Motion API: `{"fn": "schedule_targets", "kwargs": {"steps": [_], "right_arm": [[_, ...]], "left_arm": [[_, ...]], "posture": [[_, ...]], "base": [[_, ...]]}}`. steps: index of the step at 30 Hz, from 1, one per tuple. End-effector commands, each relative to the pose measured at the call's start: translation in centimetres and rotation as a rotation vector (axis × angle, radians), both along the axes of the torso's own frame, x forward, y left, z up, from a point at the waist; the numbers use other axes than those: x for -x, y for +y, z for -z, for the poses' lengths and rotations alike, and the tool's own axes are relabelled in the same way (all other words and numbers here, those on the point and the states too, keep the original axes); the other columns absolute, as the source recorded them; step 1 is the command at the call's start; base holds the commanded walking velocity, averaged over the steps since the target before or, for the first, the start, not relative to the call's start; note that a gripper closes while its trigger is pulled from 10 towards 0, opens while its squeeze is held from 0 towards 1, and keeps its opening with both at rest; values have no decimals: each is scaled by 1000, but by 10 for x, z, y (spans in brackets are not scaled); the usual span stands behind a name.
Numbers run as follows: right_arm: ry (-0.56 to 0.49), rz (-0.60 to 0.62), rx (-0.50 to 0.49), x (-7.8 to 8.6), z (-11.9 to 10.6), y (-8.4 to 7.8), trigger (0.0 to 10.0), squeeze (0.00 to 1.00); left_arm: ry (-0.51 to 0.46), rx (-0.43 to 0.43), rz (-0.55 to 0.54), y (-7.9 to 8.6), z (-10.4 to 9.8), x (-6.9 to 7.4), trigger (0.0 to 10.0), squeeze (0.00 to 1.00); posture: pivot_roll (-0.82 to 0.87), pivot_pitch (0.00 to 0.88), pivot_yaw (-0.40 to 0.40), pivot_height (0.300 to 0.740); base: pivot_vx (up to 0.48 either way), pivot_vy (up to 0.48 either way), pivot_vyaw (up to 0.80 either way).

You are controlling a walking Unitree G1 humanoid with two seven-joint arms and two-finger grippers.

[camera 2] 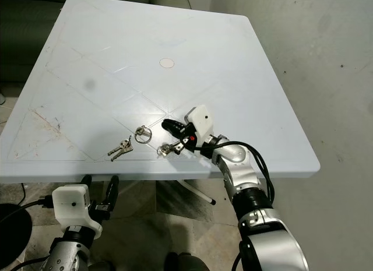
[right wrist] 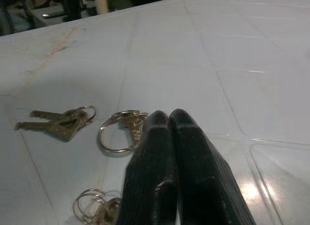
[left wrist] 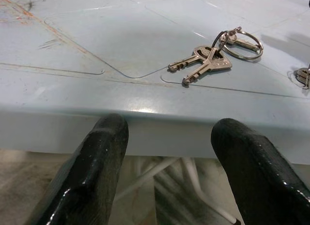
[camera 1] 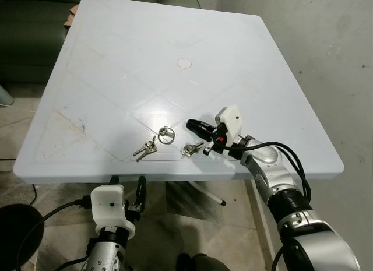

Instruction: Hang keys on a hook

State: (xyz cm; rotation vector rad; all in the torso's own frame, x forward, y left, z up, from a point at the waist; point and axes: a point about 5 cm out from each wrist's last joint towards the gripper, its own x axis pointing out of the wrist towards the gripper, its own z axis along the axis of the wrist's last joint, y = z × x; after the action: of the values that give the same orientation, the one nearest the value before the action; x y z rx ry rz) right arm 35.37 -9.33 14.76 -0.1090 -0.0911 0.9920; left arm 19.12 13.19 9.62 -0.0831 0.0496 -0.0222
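Note:
A pair of silver keys (camera 1: 145, 148) lies near the front edge of the white plastic table (camera 1: 116, 61), with a large key ring (camera 1: 166, 134) beside it. A second small bunch of keys and rings (camera 1: 191, 148) lies just to the right. My right gripper (camera 1: 193, 126) rests low over the table to the right of the ring and behind that bunch, its fingers (right wrist: 169, 138) pressed together with nothing in them. My left gripper (camera 1: 126, 186) hangs open below the table's front edge, facing the pair of keys (left wrist: 203, 63).
A round cap (camera 1: 184, 63) marks the table's middle. A dark sofa (camera 1: 29, 26) stands behind the table at the left. A grey concrete wall (camera 1: 326, 44) runs along the right side. White table legs (camera 1: 204, 192) cross underneath.

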Motion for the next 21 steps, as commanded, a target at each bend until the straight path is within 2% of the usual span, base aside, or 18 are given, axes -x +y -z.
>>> {"fn": "schedule_targets", "kwargs": {"steps": [1,6,16,21], "right_arm": [[-10,-80,43,7,7,-2,10000,1000],[-5,-79,85,10,14,0,10000,1000],[4,-37,52,13,19,-4,10000,1000],[-21,-41,81,17,23,-7,10000,1000]], "left_arm": [[20,1,-2,-1,3,2,10000,0],[22,-5,-3,-1,3,1,10000,0],[14,-10,-23,3,2,-4,10000,0],[14,-7,-20,3,2,-5,10000,0]], "posture": [[59,199,-149,728],[59,196,-149,728],[58,188,-148,728],[53,186,-144,728]], "base": [[0,0,0],[0,0,0],[0,0,0],[0,0,0]]}}
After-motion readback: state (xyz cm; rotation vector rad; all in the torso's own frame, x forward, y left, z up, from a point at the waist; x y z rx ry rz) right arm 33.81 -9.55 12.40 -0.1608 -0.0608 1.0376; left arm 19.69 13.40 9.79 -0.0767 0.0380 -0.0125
